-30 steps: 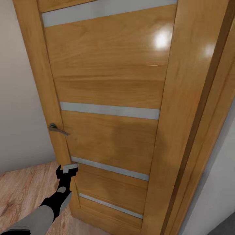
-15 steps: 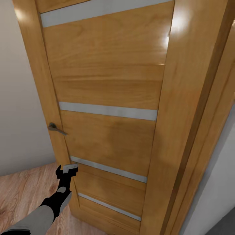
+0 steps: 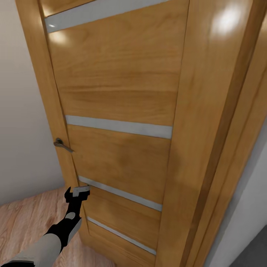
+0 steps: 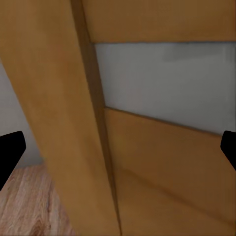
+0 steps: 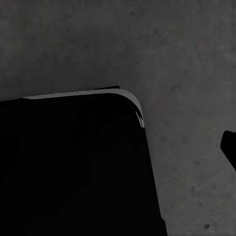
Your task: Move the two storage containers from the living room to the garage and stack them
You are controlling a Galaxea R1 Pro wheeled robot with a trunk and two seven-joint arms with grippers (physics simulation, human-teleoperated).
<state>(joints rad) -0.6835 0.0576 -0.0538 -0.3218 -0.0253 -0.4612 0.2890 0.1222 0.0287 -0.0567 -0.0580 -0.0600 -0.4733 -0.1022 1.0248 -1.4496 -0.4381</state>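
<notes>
Since a second ago your whole head view has swung a little: the door [image 3: 122, 111] now sits slightly further toward 9 o'clock, its highlights have slid across the glossy wood, and the left tool [image 3: 77, 191] keeps the same spot against the door's lower part.

You have the left tool at about 7 o'clock in the head view, its pale tip right at the door's handle-side edge, level with the third frosted strip [image 3: 122, 193] and below the handle [image 3: 61, 144]. Whether it touches the wood you cannot tell. In the left wrist view the two black fingertips [image 4: 11, 153] stand far apart at the picture's sides, so the tool is spread wide with nothing between them, facing the door edge and a frosted strip close up.

Your door is warm orange wood with a visible grain and a shiny varnish, crossed by flat grey-white frosted strips; the handle is a slim dull-metal lever. Light wood plank flooring [image 3: 26, 222] lies at 8 o'clock, a plain pale wall [image 3: 22, 129] at 9 o'clock.

At 5 o'clock a sliver of the garage floor [image 3: 256, 252] shows past the frame. The right wrist view looks down on that floor, dark grey, rough and mottled, beside a black rounded-corner body [image 5: 73, 167]; one dark fingertip [image 5: 230, 147] shows at the edge, so you cannot tell the right tool's spread.
</notes>
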